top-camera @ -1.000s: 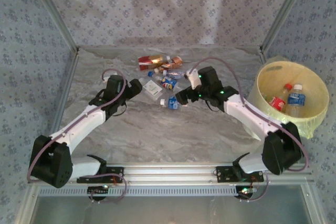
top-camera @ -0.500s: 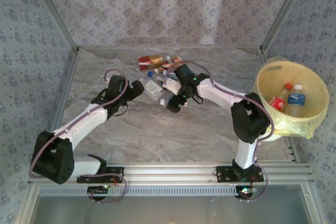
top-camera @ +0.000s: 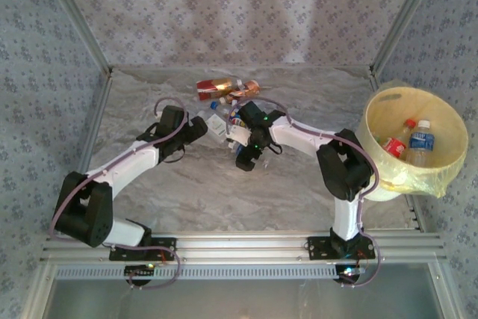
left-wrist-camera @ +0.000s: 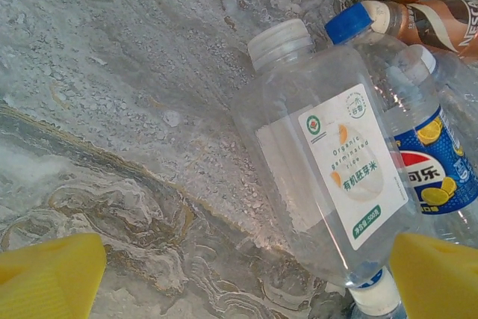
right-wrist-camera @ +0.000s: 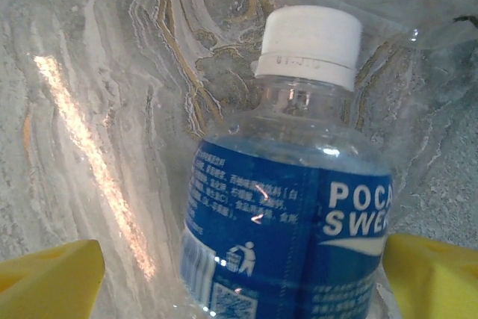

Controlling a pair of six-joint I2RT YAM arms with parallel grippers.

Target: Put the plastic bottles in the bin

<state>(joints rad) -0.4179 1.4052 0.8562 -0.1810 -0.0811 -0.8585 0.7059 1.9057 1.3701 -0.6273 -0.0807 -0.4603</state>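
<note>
Straddling blue-labelled bottle (right-wrist-camera: 284, 207), right jaws wide.

Two bottles (top-camera: 421, 142) inside the bin (top-camera: 388, 101)

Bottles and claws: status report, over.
Left claw open over white-capped clear bottle. Right claw open, straddling blue-label bottle. Bin holds two bottles. Pepsi bottle crowds left pick.

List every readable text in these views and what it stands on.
"POCA" over "SWE", cut off: white-capped blue-label bottle.
"Organic germinated rice" and "有机胚芽米": clear white-label bottle.
"可乐": Pepsi-logo bottle.
"NES", cut off: brown bottle.
Smaller print on all labels is too small to read.
</note>
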